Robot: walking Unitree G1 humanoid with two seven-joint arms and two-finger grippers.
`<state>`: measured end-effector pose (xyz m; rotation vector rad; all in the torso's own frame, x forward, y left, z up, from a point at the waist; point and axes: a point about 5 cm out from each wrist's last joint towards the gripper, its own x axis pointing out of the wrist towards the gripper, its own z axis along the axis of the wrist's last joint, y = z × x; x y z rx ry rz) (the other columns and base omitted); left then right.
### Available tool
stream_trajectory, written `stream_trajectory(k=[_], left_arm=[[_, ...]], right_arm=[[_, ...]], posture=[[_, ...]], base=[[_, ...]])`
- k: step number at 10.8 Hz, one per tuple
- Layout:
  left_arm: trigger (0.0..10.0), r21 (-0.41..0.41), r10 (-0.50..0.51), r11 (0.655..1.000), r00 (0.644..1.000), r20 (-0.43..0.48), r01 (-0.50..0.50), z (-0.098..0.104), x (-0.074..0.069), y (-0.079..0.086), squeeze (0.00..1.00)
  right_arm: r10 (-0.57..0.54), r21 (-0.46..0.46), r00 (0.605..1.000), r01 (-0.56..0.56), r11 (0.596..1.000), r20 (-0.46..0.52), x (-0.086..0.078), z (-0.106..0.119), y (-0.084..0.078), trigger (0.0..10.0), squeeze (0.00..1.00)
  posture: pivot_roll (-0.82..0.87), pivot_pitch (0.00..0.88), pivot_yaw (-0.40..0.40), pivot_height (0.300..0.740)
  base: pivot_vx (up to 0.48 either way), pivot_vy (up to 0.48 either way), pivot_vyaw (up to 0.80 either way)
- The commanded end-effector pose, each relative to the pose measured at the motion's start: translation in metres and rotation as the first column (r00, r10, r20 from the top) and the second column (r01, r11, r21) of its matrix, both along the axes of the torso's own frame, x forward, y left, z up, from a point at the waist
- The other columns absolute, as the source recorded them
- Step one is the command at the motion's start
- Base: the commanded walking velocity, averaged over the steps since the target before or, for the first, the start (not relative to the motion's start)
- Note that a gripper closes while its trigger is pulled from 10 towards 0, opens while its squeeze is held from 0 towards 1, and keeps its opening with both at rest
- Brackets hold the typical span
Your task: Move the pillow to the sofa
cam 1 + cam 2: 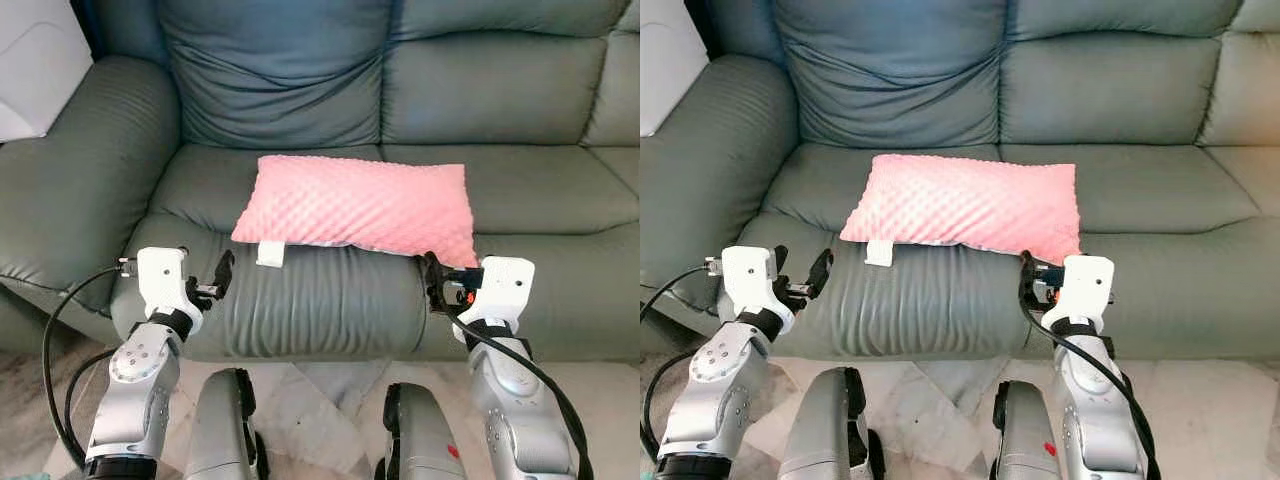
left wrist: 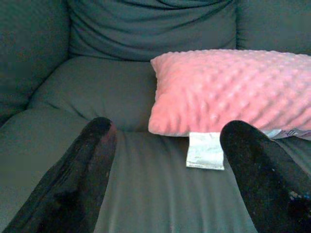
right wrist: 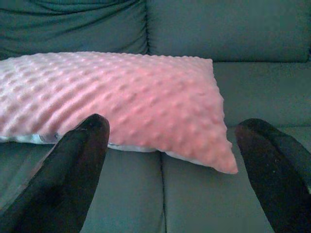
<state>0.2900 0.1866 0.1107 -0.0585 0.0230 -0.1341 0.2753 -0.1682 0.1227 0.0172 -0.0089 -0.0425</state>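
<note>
A pink dimpled pillow [image 1: 362, 208] lies flat on the seat of the grey-green sofa [image 1: 300, 300], with a white tag [image 1: 270, 254] hanging off its near left corner. My left gripper [image 1: 205, 280] hovers over the seat's front edge, left of the pillow and apart from it, its fingers [image 2: 77, 179] open and holding nothing. Just short of the pillow's near right corner, my right gripper [image 1: 436, 278] is open too, its fingers [image 3: 68, 170] spread wide with the pillow [image 3: 121, 97] beyond them. Neither gripper touches the pillow.
The sofa's left armrest [image 1: 70, 170] rises beside my left arm. A white object [image 1: 35, 60] rests at the top left corner. Marble floor [image 1: 310, 400] shows between my legs [image 1: 225, 430], close against the sofa front.
</note>
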Motion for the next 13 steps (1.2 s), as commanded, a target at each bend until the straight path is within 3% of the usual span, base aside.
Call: stream_trajectory(k=[1, 5, 7, 8, 9, 10, 13], left_arm=[[10.0, 0.008, -0.005, 1.0, 1.0, -0.008, 0.005, -0.001, 0.0, 0.002, 0.0], [10.0, 0.021, -0.007, 1.0, 1.0, -0.015, 0.007, -0.001, -0.001, 0.005, 0.0], [10.0, 0.03, -0.008, 1.0, 1.0, -0.019, 0.009, 0.0, -0.002, 0.007, 0.0], [10.0, 0.035, -0.009, 0.999, 1.0, -0.02, 0.009, 0.0, -0.004, 0.008, 0.0], [10.0, 0.046, -0.008, 0.999, 1.0, -0.026, 0.009, 0.001, -0.006, 0.011, 0.0], [10.0, 0.056, -0.01, 0.998, 0.999, -0.032, 0.012, 0.001, -0.009, 0.014, 0.0], [10.0, 0.073, -0.024, 0.997, 0.998, -0.049, 0.028, 0.004, -0.017, 0.02, 0.0]], right_arm=[[-0.025, 0.012, 1.0, 0.025, 1.0, -0.007, 0.0, -0.002, -0.005, 10.0, 0.0], [-0.066, 0.006, 0.998, 0.066, 0.998, -0.004, 0.005, 0.001, -0.018, 10.0, 0.0], [-0.129, -0.026, 0.992, 0.129, 0.991, -0.013, 0.009, 0.0, -0.035, 10.0, 0.0], [-0.22, -0.049, 0.975, 0.218, 0.975, -0.033, 0.01, -0.002, -0.055, 10.0, 0.0], [-0.356, -0.091, 0.933, 0.35, 0.932, -0.053, 0.01, -0.003, -0.088, 10.0, 0.0], [-0.416, -0.108, 0.907, 0.409, 0.906, -0.06, 0.012, -0.001, -0.114, 10.0, 0.0], [-0.488, -0.142, 0.866, 0.473, 0.87, -0.109, 0.02, -0.006, -0.151, 10.0, 0.0]], posture=[[-0.1, 0.187, 0.019, 0.59], [-0.09, 0.192, 0.03, 0.599], [-0.08, 0.195, 0.037, 0.599], [-0.07, 0.199, 0.043, 0.599], [-0.06, 0.21, 0.053, 0.599], [-0.06, 0.221, 0.061, 0.599], [-0.02, 0.262, 0.099, 0.599]], base=[[0.0, 0.0, 0.0], [0.0, 0.0, 0.0], [0.0, 0.0, 0.0], [0.0, 0.0, 0.0], [0.0, 0.0, 0.0], [0.0, 0.0, 0.0], [0.0, 0.0, 0.0]])
